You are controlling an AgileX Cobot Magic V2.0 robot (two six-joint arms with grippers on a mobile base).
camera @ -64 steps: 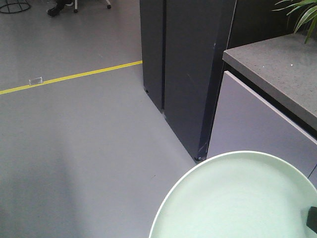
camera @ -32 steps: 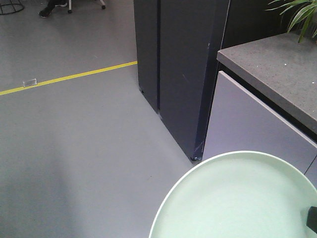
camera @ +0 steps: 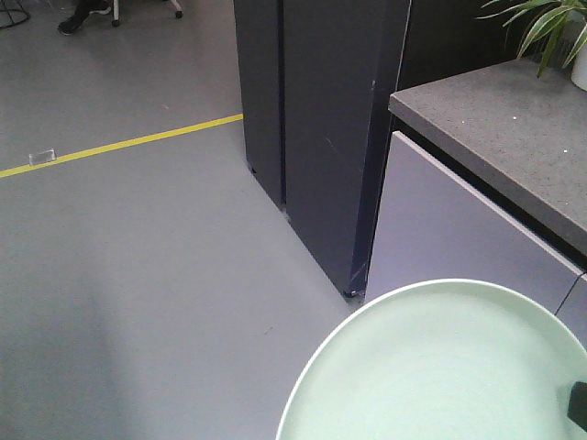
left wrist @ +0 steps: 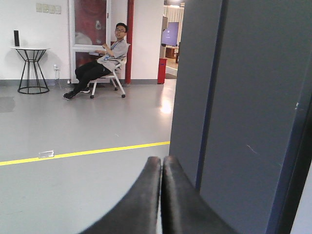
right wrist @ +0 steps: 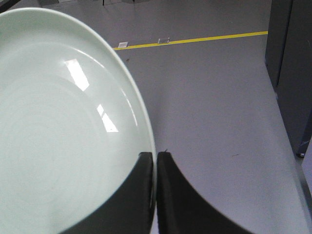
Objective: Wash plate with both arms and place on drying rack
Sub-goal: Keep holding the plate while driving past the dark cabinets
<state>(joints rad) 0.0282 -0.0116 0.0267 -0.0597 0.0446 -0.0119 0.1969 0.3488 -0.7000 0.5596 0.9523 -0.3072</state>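
The pale mint-green plate (camera: 440, 367) fills the lower right of the front view, held above the grey floor. In the right wrist view the plate (right wrist: 58, 122) takes up the left half, and my right gripper (right wrist: 156, 156) is shut on its rim, one finger on each face. A black bit of that gripper (camera: 578, 403) shows at the plate's right edge. My left gripper (left wrist: 162, 161) is shut with nothing between its fingers, facing a dark cabinet. The drying rack is out of view.
A tall dark cabinet (camera: 312, 137) stands ahead, with a grey countertop (camera: 504, 128) and pale door (camera: 449, 229) to its right. A plant (camera: 541, 27) sits on the counter. A yellow line (camera: 119, 144) crosses the floor. A seated person (left wrist: 105, 58) and a small table (left wrist: 30, 63) are far off.
The cabinet, counter and yellow line have slid left in the front view, so the view has swung right. The plate keeps its place in the frame.
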